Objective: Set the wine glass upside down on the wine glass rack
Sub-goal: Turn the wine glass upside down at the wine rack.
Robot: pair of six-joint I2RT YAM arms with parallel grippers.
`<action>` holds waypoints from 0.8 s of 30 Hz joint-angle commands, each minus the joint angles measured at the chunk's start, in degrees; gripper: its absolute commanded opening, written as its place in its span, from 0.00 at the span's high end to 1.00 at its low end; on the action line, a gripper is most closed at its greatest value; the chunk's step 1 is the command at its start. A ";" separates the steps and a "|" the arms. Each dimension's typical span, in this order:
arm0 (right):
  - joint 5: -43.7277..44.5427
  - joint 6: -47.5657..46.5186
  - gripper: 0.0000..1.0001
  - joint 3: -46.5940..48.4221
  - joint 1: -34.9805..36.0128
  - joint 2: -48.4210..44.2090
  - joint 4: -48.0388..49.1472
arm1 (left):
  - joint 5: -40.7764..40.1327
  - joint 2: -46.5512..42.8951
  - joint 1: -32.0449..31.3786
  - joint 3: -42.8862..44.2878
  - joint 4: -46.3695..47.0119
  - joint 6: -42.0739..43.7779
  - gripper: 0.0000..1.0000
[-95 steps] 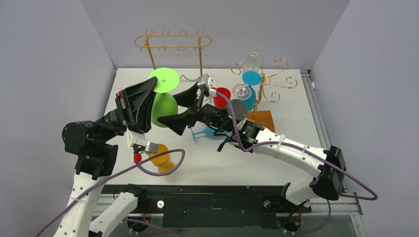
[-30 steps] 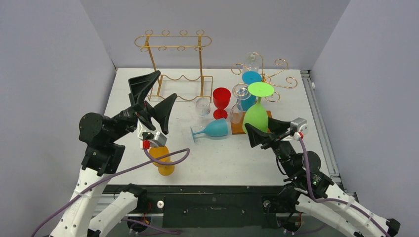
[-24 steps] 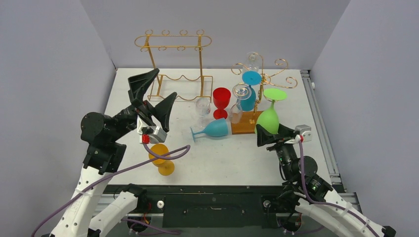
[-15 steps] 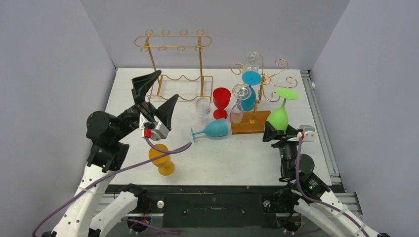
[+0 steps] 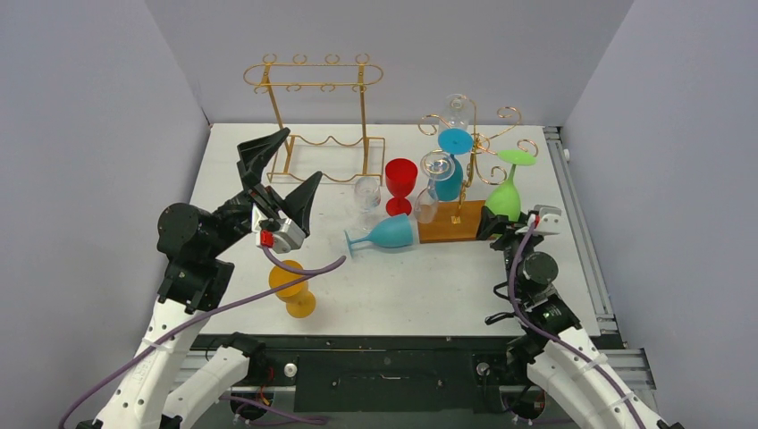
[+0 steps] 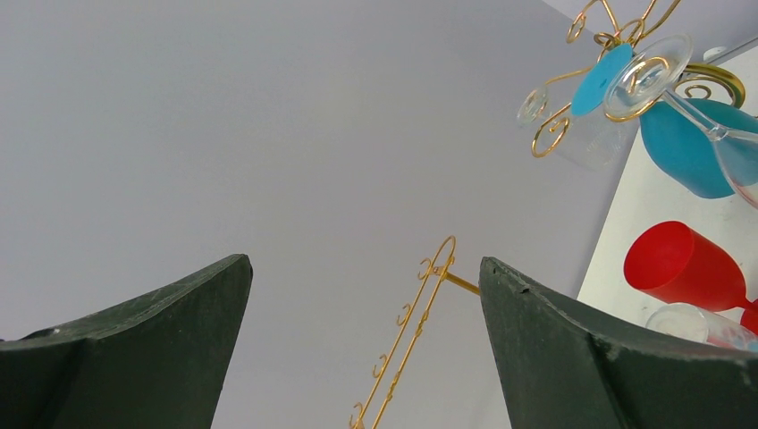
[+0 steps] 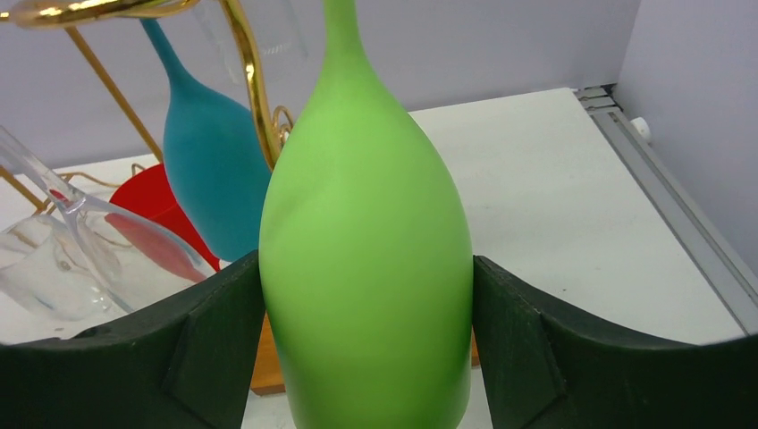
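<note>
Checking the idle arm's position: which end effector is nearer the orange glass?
Left. The left end effector hangs open above and just beyond the orange glass. The right end effector is far off to the right, gripping the green glass.

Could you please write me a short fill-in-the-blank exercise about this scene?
The right pincer is shut on a wine glass coloured ____.
The left pincer is ____ and holds nothing.
The teal wine glass on the table lies on its ____.
The red wine glass stands ____.
Missing words: green; open; side; upright.
</note>
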 commanded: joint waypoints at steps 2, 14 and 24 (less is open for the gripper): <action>-9.20 -0.02 0.46 2.32 -0.75 4.80 6.81 | -1.64 -0.61 0.01 -0.36 1.75 -1.11 0.04; -15.05 -2.39 0.47 1.67 -0.54 4.56 7.58 | -1.62 -0.75 0.01 -0.49 1.48 -0.59 0.04; -17.70 -4.23 0.47 -0.59 0.92 -0.74 5.94 | -1.14 -0.70 0.01 -0.76 1.47 -0.05 0.04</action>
